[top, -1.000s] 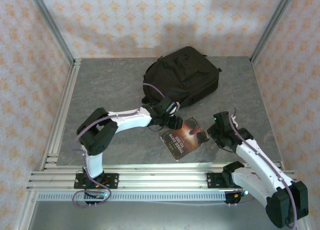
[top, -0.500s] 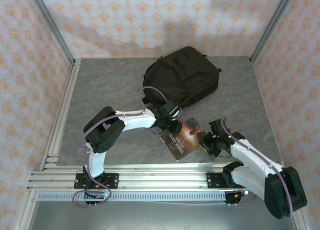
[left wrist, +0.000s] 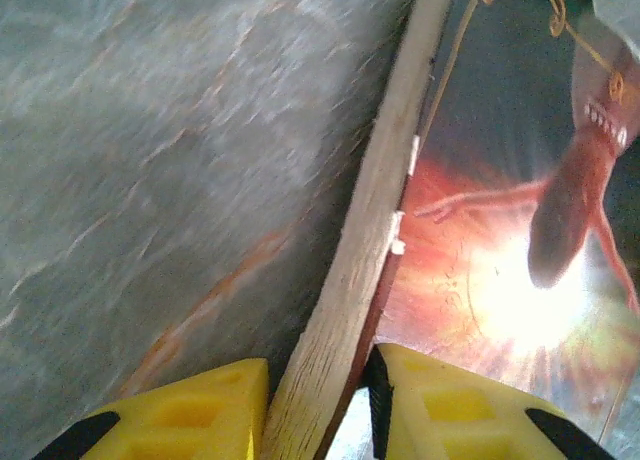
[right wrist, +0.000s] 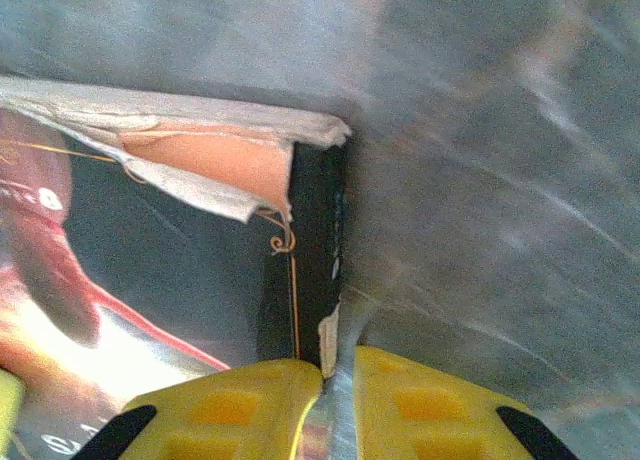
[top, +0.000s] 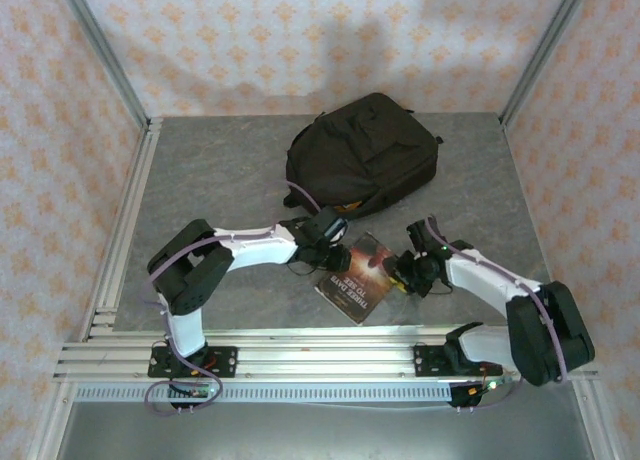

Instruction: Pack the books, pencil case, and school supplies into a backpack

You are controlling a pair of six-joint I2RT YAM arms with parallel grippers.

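A dark brown book (top: pixel 362 277) with a pale title and a glowing red cover picture lies on the grey table in front of the black backpack (top: pixel 365 150). My left gripper (top: pixel 335 248) sits at the book's upper left edge. In the left wrist view its yellow fingers (left wrist: pixel 190 410) straddle the pale page block of the book (left wrist: pixel 500 180), and the left gripper (left wrist: pixel 315 380) is partly open. My right gripper (top: pixel 402 272) is at the book's right edge. The right gripper (right wrist: pixel 338 365) is nearly closed at the black spine of the book (right wrist: pixel 180 240).
Aluminium rails (top: pixel 300 355) cross the near edge, and another rail (top: pixel 130 210) runs along the left side. Patterned walls enclose the table (top: pixel 220 170). The backpack lies just beyond the book, its strap end close to the left wrist.
The right arm swung in from the right to the book's right edge. The left gripper moved down onto the book's left edge. Both pairs of jaws narrowed.
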